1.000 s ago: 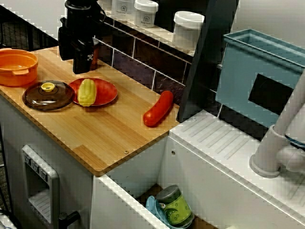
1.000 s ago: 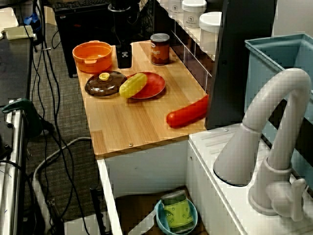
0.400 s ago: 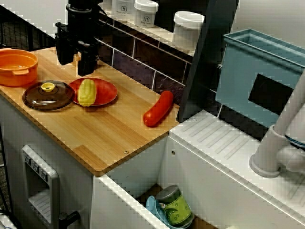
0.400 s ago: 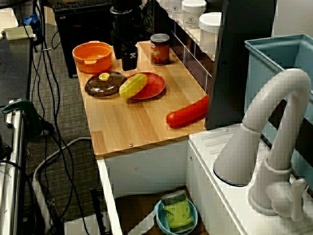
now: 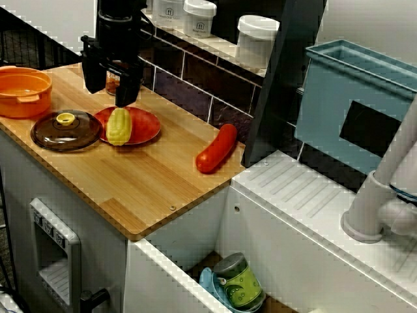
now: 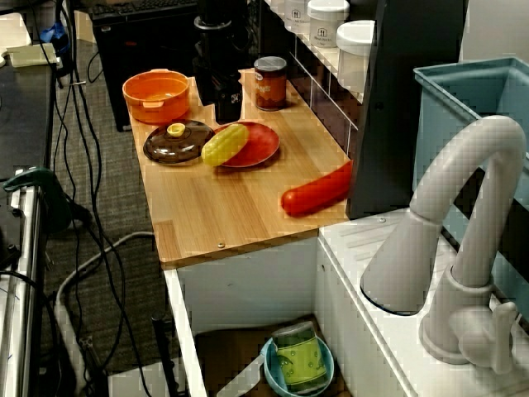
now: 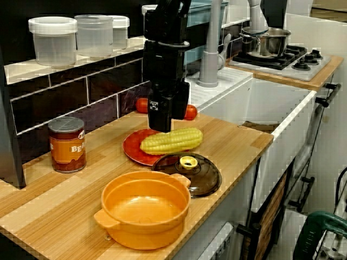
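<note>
My black gripper (image 5: 109,91) hangs open and empty just above the back rim of a red plate (image 5: 147,124). A yellow corn cob (image 5: 118,126) lies on that plate, right below and in front of the fingertips. In the view from the pot end, the gripper (image 7: 162,123) sits just over the corn (image 7: 172,140) without touching it. In the view from the sink end, the gripper (image 6: 224,106) stands between the orange pot (image 6: 157,95) and a brown can (image 6: 270,83). In the front view the can (image 5: 112,83) shows between the fingers.
An orange pot (image 5: 23,91) and a dark glass lid (image 5: 65,129) lie left of the plate. A long red vegetable (image 5: 217,149) rests near the dark upright panel (image 5: 283,78). White jars (image 5: 256,39) line the shelf behind. The sink (image 5: 228,287) below holds a green cup.
The gripper has turned a little and barely shifted, staying near the plate's back rim. Its two fingers now show apart. Nothing else moved.
</note>
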You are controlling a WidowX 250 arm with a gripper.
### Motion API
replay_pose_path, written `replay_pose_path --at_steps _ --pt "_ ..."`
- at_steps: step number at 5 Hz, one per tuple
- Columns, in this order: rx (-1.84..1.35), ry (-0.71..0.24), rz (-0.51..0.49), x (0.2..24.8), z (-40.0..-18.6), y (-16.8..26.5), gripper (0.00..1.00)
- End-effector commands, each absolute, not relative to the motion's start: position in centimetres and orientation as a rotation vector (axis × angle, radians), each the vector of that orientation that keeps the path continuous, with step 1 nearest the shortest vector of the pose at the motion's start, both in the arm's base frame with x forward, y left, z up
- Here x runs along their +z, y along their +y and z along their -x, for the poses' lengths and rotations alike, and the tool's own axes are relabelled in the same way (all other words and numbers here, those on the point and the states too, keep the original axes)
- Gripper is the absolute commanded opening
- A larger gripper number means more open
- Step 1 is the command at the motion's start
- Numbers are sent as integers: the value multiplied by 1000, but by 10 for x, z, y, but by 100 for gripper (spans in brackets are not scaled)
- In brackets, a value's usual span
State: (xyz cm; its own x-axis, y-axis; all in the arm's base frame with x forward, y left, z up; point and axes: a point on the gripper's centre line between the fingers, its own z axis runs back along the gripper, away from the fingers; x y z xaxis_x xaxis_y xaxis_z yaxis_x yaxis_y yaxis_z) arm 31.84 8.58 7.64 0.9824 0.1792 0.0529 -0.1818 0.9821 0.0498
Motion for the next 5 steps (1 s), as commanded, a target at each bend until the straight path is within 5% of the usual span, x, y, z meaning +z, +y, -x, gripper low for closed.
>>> replay_pose_path --at_steps 1,5 --pt "219 -109 -77 77 -328 78 100" --pt "248 -105 -102 59 -329 69 100"
